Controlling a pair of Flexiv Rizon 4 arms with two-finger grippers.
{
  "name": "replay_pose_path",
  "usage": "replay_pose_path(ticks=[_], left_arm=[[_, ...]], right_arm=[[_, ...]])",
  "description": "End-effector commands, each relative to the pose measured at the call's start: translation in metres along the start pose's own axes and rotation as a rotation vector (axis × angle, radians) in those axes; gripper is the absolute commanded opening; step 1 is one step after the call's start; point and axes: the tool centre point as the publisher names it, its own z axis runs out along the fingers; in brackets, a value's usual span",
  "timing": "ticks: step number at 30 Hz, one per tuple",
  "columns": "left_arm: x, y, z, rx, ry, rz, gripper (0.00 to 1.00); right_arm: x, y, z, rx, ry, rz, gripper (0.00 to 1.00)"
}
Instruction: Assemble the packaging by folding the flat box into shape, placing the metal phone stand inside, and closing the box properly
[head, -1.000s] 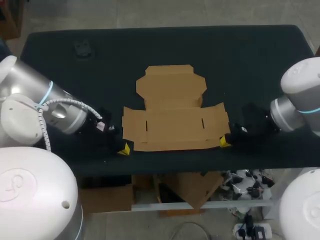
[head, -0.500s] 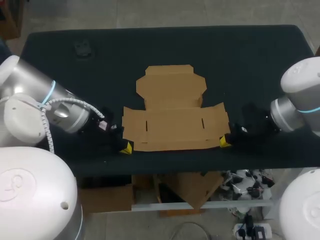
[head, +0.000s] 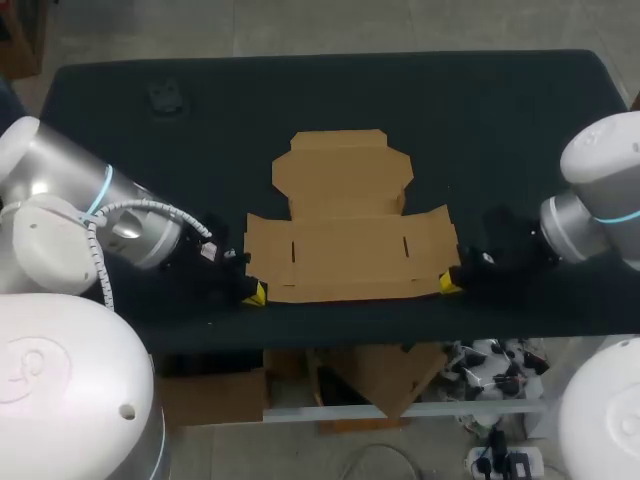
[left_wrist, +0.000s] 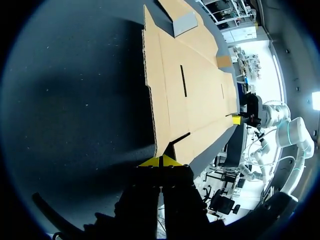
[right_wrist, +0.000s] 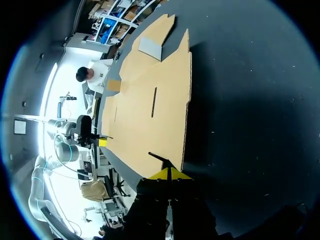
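Observation:
The flat cardboard box (head: 345, 240) lies unfolded on the dark table, its lid flap pointing to the far side. My left gripper (head: 256, 293) is shut, its yellow tips low on the table at the box's front left corner. In the left wrist view that gripper (left_wrist: 161, 161) meets the corner of the cardboard (left_wrist: 200, 85) with nothing between its fingers. My right gripper (head: 449, 284) is shut at the front right corner. In the right wrist view its tips (right_wrist: 168, 174) sit just below the sheet's (right_wrist: 145, 110) corner. A small dark object (head: 165, 97), possibly the stand, lies far left.
The table's front edge (head: 350, 325) runs close behind both grippers. Dark cloth (head: 500, 130) surrounds the box on all sides. Each wrist view shows the other arm's gripper across the sheet, the right one (left_wrist: 236, 119) and the left one (right_wrist: 102, 142).
My left gripper has slid a little to the right, up to the box's front left corner. The right arm and the box have not moved.

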Motion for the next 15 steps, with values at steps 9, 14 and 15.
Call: replay_pose_path(ticks=[9,14,15], left_arm=[[0.0049,0.002,0.0071,0.002,0.01,-0.001,0.0],[0.0076,0.0028,0.0056,0.007,0.015,0.004,0.0],[0.0079,0.0029,0.0054,0.008,0.017,0.005,0.0]], right_arm=[[-0.0016,0.0007,-0.0013,0.004,0.009,-0.002,0.0],[-0.0003,0.0003,-0.0022,0.003,0.007,-0.006,0.0],[-0.0003,0.0002,-0.0023,0.002,0.007,-0.006,0.0]])
